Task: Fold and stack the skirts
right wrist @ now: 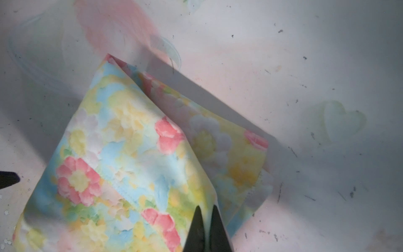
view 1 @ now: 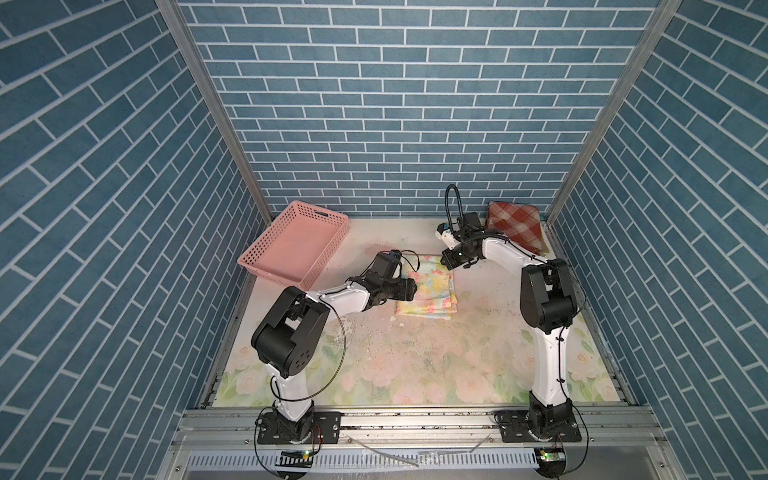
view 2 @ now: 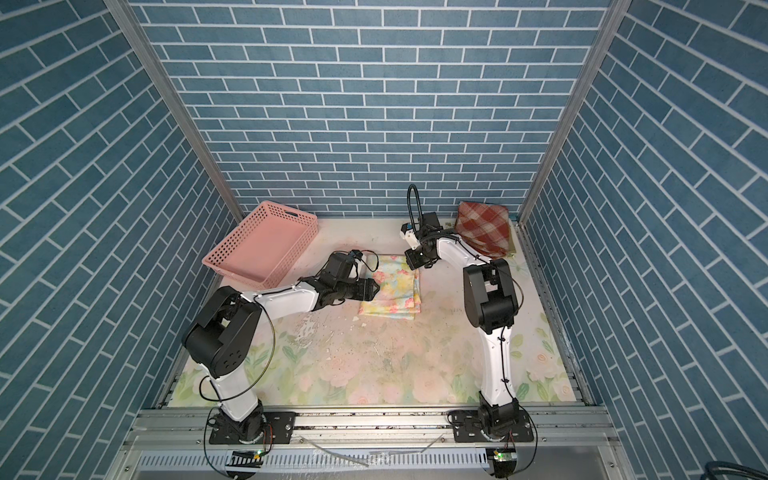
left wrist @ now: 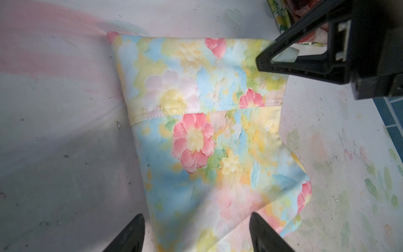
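The pastel floral skirt (view 1: 430, 293) (view 2: 392, 297) lies folded mid-table in both top views. My right gripper (right wrist: 206, 210) (view 1: 446, 262) is shut on its far right corner, and a ridge of cloth rises between the fingers. My left gripper (left wrist: 197, 218) (view 1: 412, 290) hovers open over the skirt's left edge (left wrist: 196, 141), holding nothing. The rust-red plaid skirt (view 1: 515, 226) (view 2: 484, 228) lies folded at the back right corner, on top of other cloth. A strip of lemon print (left wrist: 277, 13) shows beside it in the left wrist view.
A pink perforated basket (view 1: 253, 254) (view 2: 220, 253) stands tilted at the back left against the wall. The worn rose-printed covering (view 1: 415, 365) spreads over the table. Blue brick walls close in three sides.
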Robot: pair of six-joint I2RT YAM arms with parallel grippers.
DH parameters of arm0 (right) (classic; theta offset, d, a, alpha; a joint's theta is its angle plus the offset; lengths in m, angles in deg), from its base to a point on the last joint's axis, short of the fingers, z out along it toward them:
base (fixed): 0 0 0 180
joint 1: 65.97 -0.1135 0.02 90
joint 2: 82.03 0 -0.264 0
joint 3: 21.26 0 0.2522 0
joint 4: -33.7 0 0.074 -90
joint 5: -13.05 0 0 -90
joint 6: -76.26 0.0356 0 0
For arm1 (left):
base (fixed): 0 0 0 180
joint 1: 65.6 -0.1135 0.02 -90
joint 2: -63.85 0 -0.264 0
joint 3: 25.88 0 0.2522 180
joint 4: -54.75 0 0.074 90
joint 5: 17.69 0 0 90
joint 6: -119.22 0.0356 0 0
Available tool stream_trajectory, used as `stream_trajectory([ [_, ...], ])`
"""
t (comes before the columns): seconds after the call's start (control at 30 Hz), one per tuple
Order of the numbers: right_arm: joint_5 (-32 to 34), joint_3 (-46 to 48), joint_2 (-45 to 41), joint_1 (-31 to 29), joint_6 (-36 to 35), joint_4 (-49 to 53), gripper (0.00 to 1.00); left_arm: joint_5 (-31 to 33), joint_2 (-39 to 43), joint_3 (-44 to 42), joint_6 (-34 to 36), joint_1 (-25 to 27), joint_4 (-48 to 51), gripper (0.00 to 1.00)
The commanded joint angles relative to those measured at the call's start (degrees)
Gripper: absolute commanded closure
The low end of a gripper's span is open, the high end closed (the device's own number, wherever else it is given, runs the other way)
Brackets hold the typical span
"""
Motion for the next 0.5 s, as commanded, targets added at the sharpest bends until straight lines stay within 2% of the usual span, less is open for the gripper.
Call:
stream_trajectory([
  [0.0, -1.3, -2.1, -2.3, -0.3, 2.1, -1.9, 1.00, 1.4, -1.5, 1.9, 0.9, -0.7, 1.7, 0.24],
  [0.27, -0.5, -3.1, 2.6, -0.2, 2.1, 0.6, 1.00, 4.8, -4.8, 7.2, 2.0, -1.9, 4.0, 0.23],
  [0.37, -0.5, -0.7, 0.0, 0.3, 3.8, -1.6, 0.64, 6.6, -6.6, 11.4, 4.1, -2.1, 6.3, 0.23],
  [0.47, -1.5, 3.4, -3.5, 2.1, 8.6, -7.1, 0.42, 8.7, -8.4, 15.9, 7.0, -1.9, 8.1, 0.23],
])
